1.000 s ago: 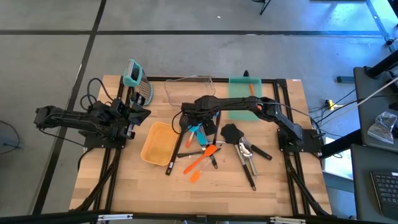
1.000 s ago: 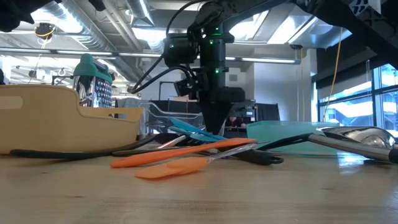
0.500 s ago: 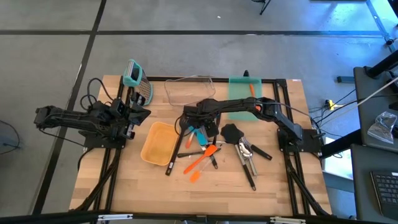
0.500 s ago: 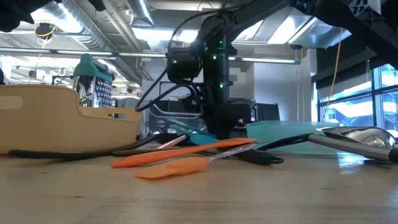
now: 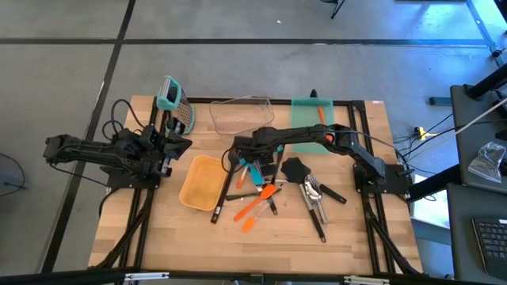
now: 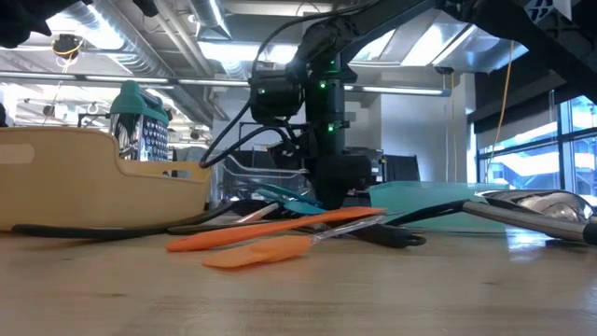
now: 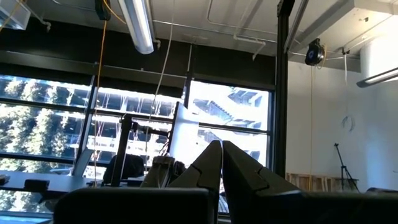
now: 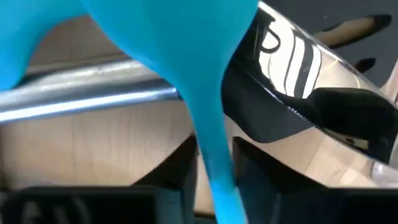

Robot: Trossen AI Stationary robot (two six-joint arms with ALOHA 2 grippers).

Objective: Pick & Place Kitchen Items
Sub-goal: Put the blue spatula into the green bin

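Your right tool (image 5: 252,161) is down in the utensil pile mid-table, its fingers closing on the thin handle of the teal spatula (image 8: 186,74), which lies between them, still resting among the others. That low reach suits a pinch. Your left tool (image 7: 221,163) waits clenched, empty, at the table's left edge.

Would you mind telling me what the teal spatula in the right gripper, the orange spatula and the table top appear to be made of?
Teal spatula: probably silicone; smooth, matte, seamless blade narrowing into the right gripper.
Orange spatula: likely silicone too, with the same matte, evenly coloured look.
Table top: wood, pale with visible plank lines and grain, lightly sealed by the look of it.
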